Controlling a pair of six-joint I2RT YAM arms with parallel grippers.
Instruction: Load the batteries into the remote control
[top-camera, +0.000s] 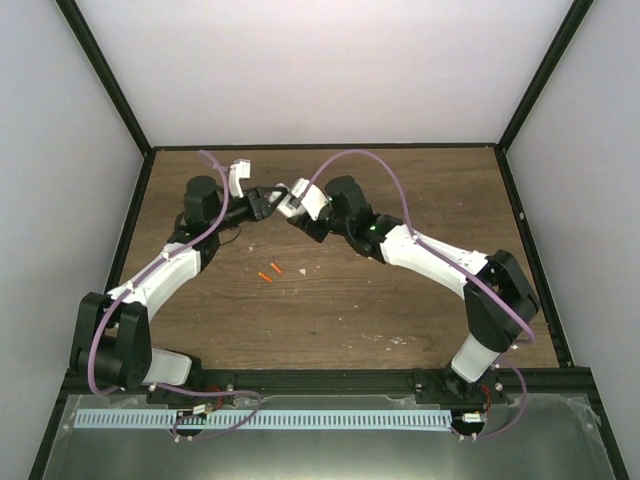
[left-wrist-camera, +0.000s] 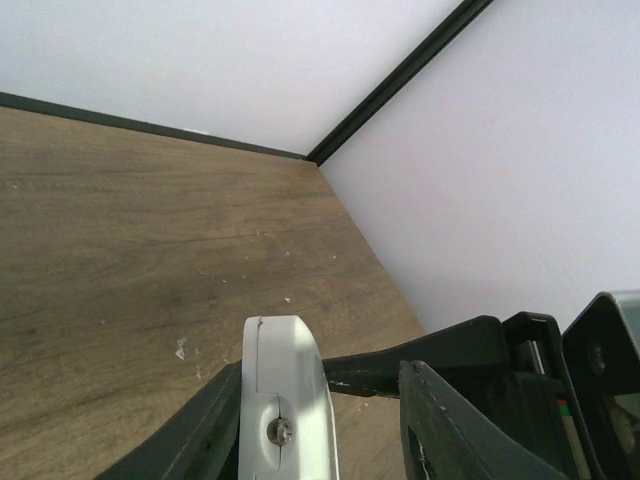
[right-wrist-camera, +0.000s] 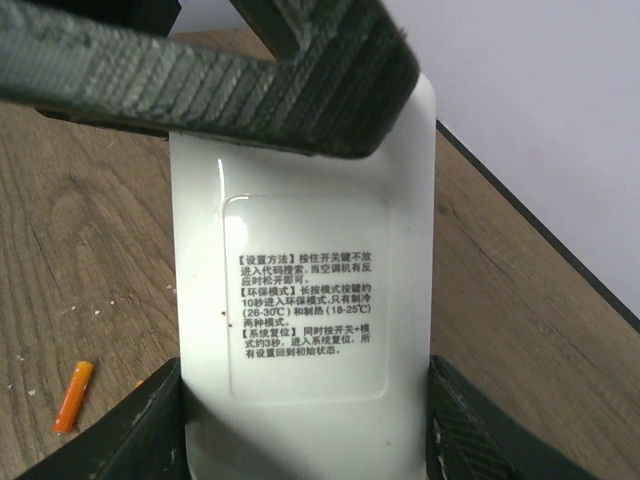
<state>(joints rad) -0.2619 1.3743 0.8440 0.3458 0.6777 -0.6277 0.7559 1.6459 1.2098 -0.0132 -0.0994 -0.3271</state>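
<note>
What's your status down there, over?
Right claw shut on remote control. Left claw at its end, grip unclear. Both batteries lying on table, unloaded. Nothing blocking.

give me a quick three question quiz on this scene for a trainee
1. True or false: both batteries are already inside the remote.
2. The right gripper holds: A) a battery B) the remote C) nothing
3. Fill in: the remote side facing the right wrist camera carries a printed ___.
Key: 1 false, they lie on the table; 2 B; 3 label.
</note>
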